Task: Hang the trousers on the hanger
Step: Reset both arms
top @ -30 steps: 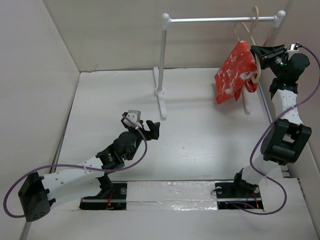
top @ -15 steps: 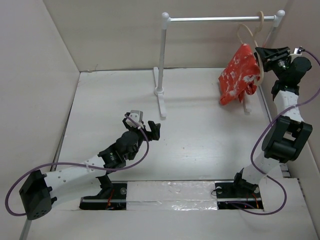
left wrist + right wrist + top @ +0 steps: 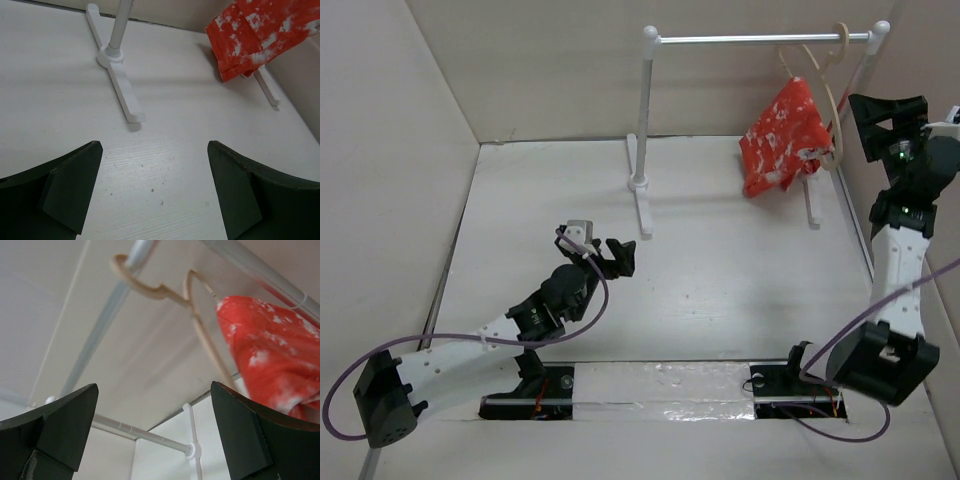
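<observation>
Standing at the near edge, I logged the surroundings first. A white tube rack (image 3: 646, 110) stood at the back of the table (image 3: 740, 290), with its metal crossbar (image 3: 740, 40) running to the far right corner. Both flat rack feet rested on the table. The left foot (image 3: 120, 87) lay between the left pincer (image 3: 152, 150) and the garment, well apart from both. Purple cables (image 3: 605, 290) looped along the two arms.

Table: white, faint wood grain, a few dark specks near the left pincer. Plain pale panels walled it at the left, back and right. A shiny crinkled strip (image 3: 660, 390) ran along the near edge between the arm bases.

The hanger (image 3: 832, 110), thin and pale beige with an open outline, hung tilted by its curved hook on the right end of the crossbar. The trousers (image 3: 782, 135) were draped over it in bunched folds, orange-red with white mottled splotches, just beside the rack's right post. The lowest fold hung clear of the table.

The left pincer sat low over the left-middle of the table, jaws spread wide with nothing between them. The right pincer (image 3: 152, 395) was raised near crossbar height, just right of the hanger and aimed up toward the hook. Its jaws were apart and empty, with no contact with wood or cloth visible.
</observation>
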You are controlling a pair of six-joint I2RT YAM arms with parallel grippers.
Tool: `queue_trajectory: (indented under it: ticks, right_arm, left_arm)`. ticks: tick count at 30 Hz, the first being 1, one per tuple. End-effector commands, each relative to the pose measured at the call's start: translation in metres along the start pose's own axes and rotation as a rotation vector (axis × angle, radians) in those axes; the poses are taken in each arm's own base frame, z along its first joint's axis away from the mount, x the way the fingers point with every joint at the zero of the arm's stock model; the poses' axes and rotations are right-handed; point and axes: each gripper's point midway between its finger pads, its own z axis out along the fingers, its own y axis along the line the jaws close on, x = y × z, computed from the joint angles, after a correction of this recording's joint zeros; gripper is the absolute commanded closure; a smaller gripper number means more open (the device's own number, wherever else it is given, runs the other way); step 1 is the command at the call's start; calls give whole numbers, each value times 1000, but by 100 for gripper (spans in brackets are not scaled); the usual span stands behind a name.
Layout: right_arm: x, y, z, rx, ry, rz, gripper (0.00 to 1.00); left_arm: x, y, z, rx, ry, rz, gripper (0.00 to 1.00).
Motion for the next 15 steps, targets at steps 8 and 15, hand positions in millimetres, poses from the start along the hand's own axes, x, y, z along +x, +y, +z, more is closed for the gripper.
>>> queue_trajectory:
  ticks: [8,15]
  right_arm:
    - [143,77,-134,-340,154,-205,0]
    - [227,-1,-190,-224,315,-233,0]
  left_arm:
    - [-29,5,-12,17,-126,-89,15]
    - [-20,8,-6,-3,-134,-95,17]
